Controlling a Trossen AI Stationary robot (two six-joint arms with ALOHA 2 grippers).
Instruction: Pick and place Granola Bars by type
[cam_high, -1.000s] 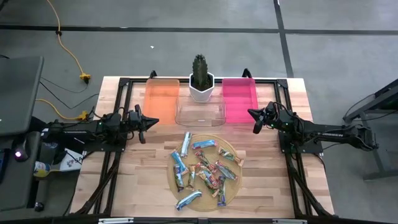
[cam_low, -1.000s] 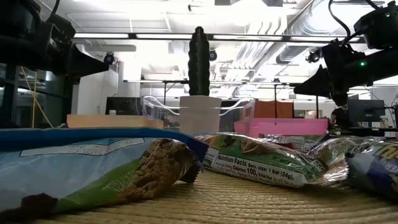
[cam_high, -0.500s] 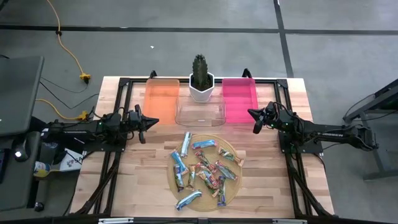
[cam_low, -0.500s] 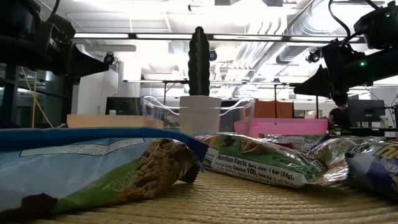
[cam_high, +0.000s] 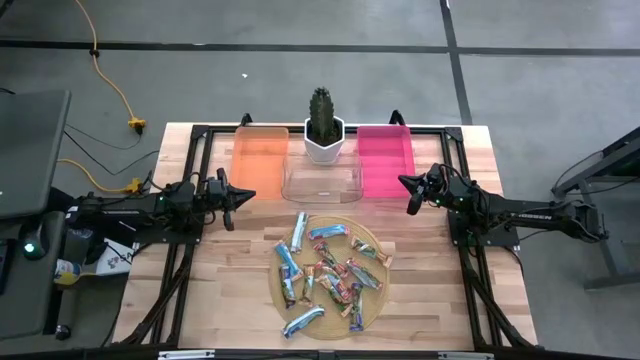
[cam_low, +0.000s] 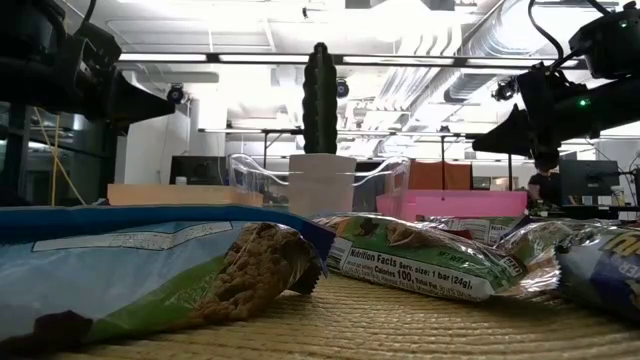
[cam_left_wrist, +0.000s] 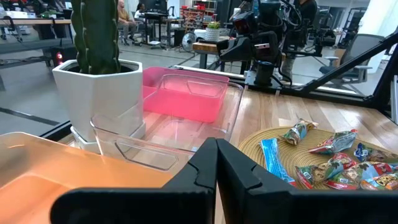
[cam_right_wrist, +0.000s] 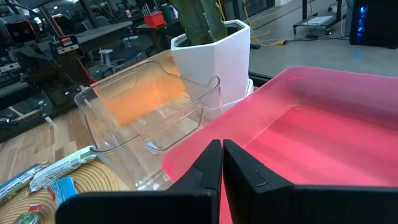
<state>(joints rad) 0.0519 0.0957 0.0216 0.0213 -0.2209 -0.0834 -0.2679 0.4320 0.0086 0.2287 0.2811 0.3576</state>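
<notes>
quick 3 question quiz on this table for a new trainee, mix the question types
1. True or false: the granola bars lie heaped on a round woven mat, and none is in a bin yet.
2. Multiple choice: what stands behind the clear bin, between the orange bin and the pink bin? A) a cactus in a white pot B) a kettle C) a stack of cups
3. Fill in: the left gripper is shut over the ______ bin, and the right gripper is shut over the pink one.

Key
1. True
2. A, the cactus
3. orange
</notes>
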